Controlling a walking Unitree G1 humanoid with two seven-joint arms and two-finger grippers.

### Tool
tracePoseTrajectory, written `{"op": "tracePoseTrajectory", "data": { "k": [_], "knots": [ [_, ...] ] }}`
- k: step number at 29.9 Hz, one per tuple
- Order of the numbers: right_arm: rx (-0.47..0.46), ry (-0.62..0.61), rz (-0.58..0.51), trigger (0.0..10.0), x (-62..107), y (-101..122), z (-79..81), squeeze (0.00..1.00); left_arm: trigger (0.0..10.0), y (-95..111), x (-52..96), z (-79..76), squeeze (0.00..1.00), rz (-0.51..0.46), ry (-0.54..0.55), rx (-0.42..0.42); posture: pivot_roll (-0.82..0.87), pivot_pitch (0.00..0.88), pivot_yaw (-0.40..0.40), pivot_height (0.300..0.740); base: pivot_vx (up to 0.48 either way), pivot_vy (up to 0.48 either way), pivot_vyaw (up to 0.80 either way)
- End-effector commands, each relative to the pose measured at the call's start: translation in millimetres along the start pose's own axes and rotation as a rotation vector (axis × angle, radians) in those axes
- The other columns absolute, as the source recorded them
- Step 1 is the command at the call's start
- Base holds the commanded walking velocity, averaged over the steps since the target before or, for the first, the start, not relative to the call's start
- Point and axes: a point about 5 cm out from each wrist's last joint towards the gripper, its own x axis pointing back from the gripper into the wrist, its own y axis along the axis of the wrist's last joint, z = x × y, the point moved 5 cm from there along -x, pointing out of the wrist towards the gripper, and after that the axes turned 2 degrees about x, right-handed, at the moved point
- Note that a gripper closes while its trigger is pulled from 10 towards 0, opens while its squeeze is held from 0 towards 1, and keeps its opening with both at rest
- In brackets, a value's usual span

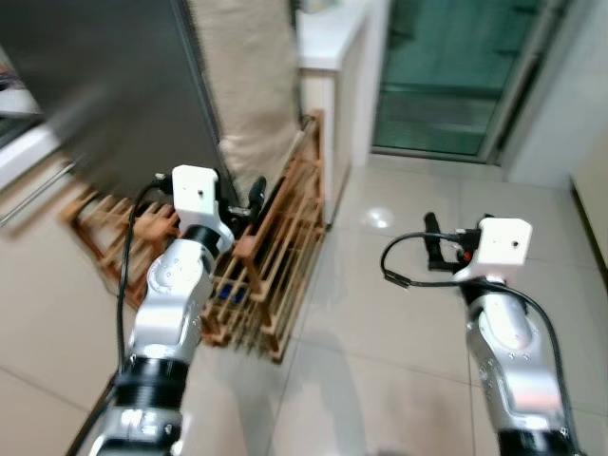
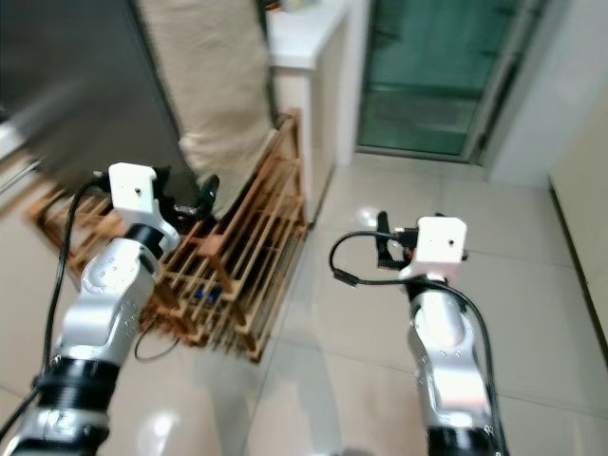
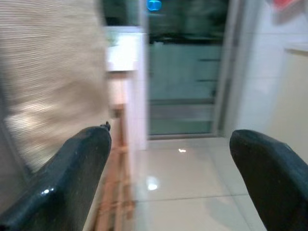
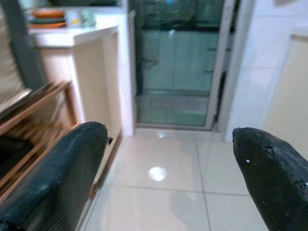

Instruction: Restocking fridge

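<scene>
Fridge: dark grey door (image 1: 114,85) at the upper left of the head views, blurred.
Left gripper (image 1: 245,204): raised at centre left, over the wooden rack (image 1: 275,275); jaws spread wide, holding nothing.
Right gripper (image 1: 439,242): centre right, above pale floor tiles (image 1: 380,313); jaws wide, holding nothing.
Wrist views: right one shows stacked orange and green dishes (image 4: 47,17) on a white counter (image 4: 77,34); both look toward a green glass door (image 3: 183,91).
Head views: beige cloth (image 1: 242,76) hangs above the rack.
Writing: none readable.
</scene>
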Motion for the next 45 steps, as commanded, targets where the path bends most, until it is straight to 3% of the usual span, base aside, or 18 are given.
{"op": "tracePoseTrajectory", "data": {
  "k": [1, 25, 29, 36, 45],
  "knots": [
    [-0.011, 0.030, -0.015, 10.0, -0.5, 3.4, 12.1, 0.00, 10.0, 8.1, 2.5, 13.9, 0.00, -0.022, 0.033, -0.018, -0.11, 0.000, 0.097, 0.711, 0.368, 0.292, -0.74],
    [0.003, 0.050, -0.025, 10.0, -1.0, 4.2, 17.0, 0.00, 10.0, 15.4, 3.1, 26.4, 0.00, -0.063, 0.110, 0.044, -0.11, 0.000, 0.089, 0.711, 0.049, 0.000, -0.03],
    [-0.014, 0.044, -0.055, 10.0, -2.9, 14.5, 17.7, 0.00, 10.0, 25.4, 0.0, 44.9, 0.00, -0.090, 0.210, 0.069, -0.11, 0.000, 0.089, 0.711, 0.000, 0.000, 0.00],
    [-0.013, 0.050, -0.052, 10.0, -3.5, 13.3, 20.1, 0.00, 10.0, 28.5, -13.4, 25.8, 0.00, -0.076, 0.152, 0.047, -0.11, 0.000, 0.088, 0.711, 0.000, 0.000, 0.00],
    [-0.015, 0.057, -0.053, 10.0, -2.7, 13.9, 24.1, 0.00, 10.0, 33.7, -35.7, 14.7, 0.00, -0.061, 0.160, 0.044, -0.11, 0.000, 0.094, 0.711, 0.000, 0.000, 0.00]
  ]
}}
